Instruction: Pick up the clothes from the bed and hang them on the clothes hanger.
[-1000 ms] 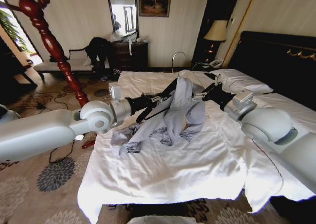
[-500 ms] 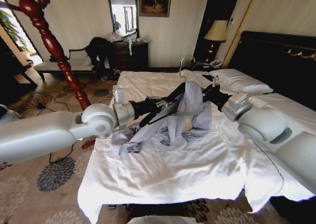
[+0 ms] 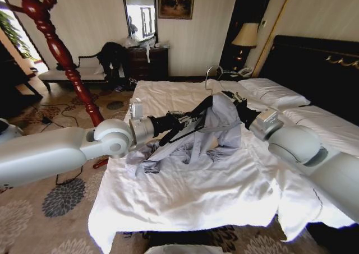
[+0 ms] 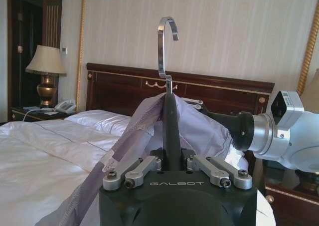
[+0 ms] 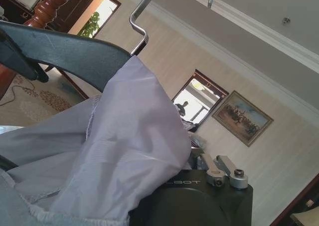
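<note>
- Bed (image 3: 185, 192): wide, white sheets rumpled, pillows by the dark headboard (image 4: 209, 89). It spans the head view in front of me.
- Red wooden coat stand (image 3: 56, 46): on the carpet to my left of the bed, its lower part behind my left arm in the head view.
- Shirt (image 3: 216, 125): light grey-blue. Upper part is lifted above the sheets and draped over one arm of the hanger; the lower part and a sleeve trail down onto the bed, bunched near the left edge (image 3: 148, 161).
- Hanger (image 4: 172, 131): black, with silver hook (image 4: 167, 44) pointing up. It is held over the middle of the bed; in the right wrist view its black arm (image 5: 65, 49) runs into the shirt fabric.
- My left end effector (image 3: 182, 121): reaching across the bed from my left, fingers (image 4: 137, 172) clamped together on the hanger's black body, partway down its left arm, away from the hook.
- My right end effector (image 3: 238, 105): reaching in from my right, touching the raised shirt shoulder. Fabric covers its tips in the right wrist view (image 5: 199, 158), but the fingers are apart.
</note>
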Robot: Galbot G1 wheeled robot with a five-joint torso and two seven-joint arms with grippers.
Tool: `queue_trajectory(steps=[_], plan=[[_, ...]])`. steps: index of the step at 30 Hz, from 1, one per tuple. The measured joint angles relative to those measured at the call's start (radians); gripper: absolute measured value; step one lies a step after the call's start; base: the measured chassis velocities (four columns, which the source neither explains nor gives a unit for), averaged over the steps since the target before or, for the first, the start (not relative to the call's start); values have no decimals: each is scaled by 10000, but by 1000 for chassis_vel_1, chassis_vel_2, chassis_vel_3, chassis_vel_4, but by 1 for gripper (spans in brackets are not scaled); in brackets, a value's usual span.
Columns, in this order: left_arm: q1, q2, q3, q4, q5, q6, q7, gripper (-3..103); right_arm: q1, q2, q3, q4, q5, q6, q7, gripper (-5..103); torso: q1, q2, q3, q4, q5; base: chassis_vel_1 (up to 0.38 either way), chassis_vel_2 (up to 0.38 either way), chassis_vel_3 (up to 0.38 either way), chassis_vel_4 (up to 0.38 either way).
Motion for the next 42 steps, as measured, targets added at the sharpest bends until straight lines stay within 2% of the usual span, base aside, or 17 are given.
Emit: queue_trajectory(steps=[1,2,5,13,17,19,23,25,29,30,32,33,36,39,40,42], plan=[[0,0,0,0,0,0,0,16,0,0,0,0,0,0,0,44,0,0,0,0,0,0,0,0,0],[3,-2,-7,0,-26,17,-38,16,-8,5,1,-12,-41,30,31,38,0,0,0,1,-1,0,0,0,0],[6,-52,-26,-53,-46,55,-73,16,-25,50,-2,-18,-76,57,54,33,0,1,0,1,-1,0,0,0,0],[-77,-224,-29,-98,-90,339,-269,14,-127,142,-4,-23,-55,69,136,33,0,0,0,2,-1,0,0,0,0],[-124,-405,-90,-105,-109,513,-494,35,-184,156,87,-66,-76,60,250,30,1,0,0,2,-1,0,0,0,0],[-128,-465,-94,-152,-106,552,-524,35,-204,138,120,-68,-76,63,254,30,0,0,0,2,-1,0,0,0,0],[-157,-737,-203,-313,-51,641,-787,57,-413,62,268,-60,-137,129,258,30,0,1,0,2,-2,0,0,0,0],[-182,-807,-247,-312,-37,642,-851,57,-492,57,289,-54,-176,146,254,29,0,0,0,1,-2,0,0,0,0],[-517,-1394,-398,-368,-80,643,-876,78,-918,82,388,-64,-331,211,232,25,-1,0,0,3,-1,0,0,0,0],[-517,-1394,-398,-368,-80,643,-876,78,-918,82,388,-64,-331,211,232,25,-1,0,0,3,-1,0,0,0,0],[-666,-1784,-505,-560,-209,672,-874,89,-1019,104,408,-100,-340,232,249,24,0,0,0,2,-1,0,0,0,0],[-715,-1990,-550,-650,-257,698,-868,89,-1037,111,411,-115,-342,238,260,23,-1,1,0,1,-2,0,0,0,0],[-798,-2359,-577,-818,-302,729,-838,98,-1048,138,412,-129,-343,245,292,23,0,0,-1,1,0,0,0,0,0],[-990,-3177,-595,-1178,-408,750,-635,100,-1095,164,412,-136,-346,245,351,23,0,1,0,2,-4,0,0,0,0],[-990,-3177,-595,-1178,-408,750,-635,100,-1095,164,412,-136,-346,245,351,23,0,1,0,2,-4,0,0,0,0],[-1172,-3812,-623,-1370,-515,756,-510,100,-1188,155,437,-136,-363,245,388,23,-1,1,-1,1,-1,0,0,0,0]])
